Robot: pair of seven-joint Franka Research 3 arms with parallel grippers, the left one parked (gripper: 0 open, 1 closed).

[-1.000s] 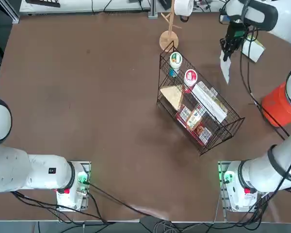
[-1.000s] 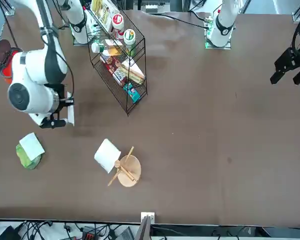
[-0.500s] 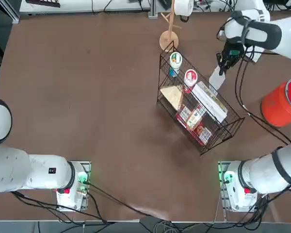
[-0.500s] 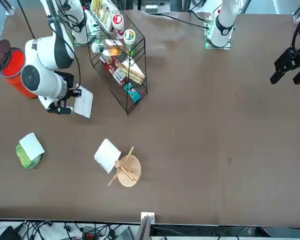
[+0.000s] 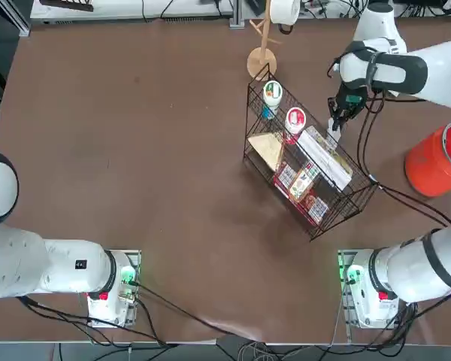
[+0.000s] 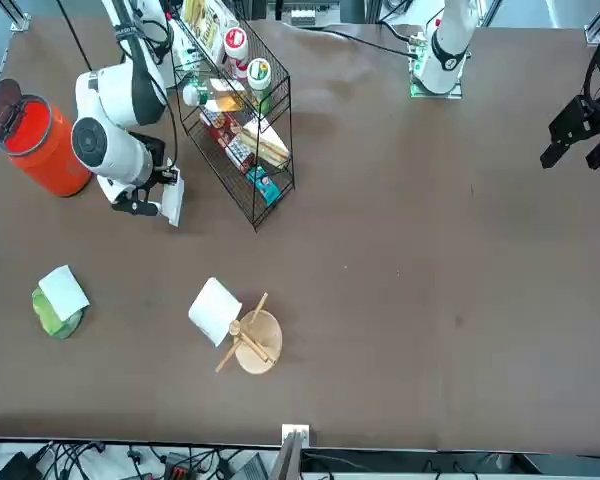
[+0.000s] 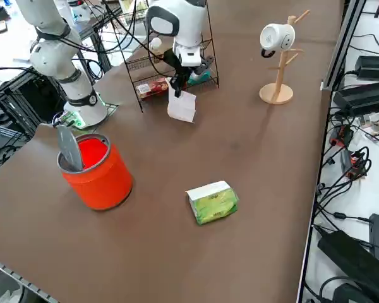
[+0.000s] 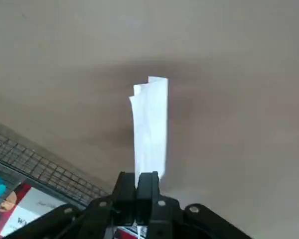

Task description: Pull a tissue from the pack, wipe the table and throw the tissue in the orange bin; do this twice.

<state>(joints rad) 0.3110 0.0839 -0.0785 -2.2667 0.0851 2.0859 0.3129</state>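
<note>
right hand (image 7: 174, 83) has carried the tissue (image 7: 181, 106) from beside the orange bin (image 7: 98, 172) to the basket (image 7: 153, 76).

Hanging white and creased from the right gripper (image 8: 142, 185), tissue (image 8: 150, 124) dangling over the dark-brown table (image 7: 252, 151). Lying flat in the side view, green pack (image 7: 213, 202), whitish face up; sitting upright at its nine o'clock, orange bin (image 7: 96, 169).

text: none legible | packets in wire basket (image 5: 308, 169): printed, unreadable | green pack (image 7: 213, 201): no readable label
</note>
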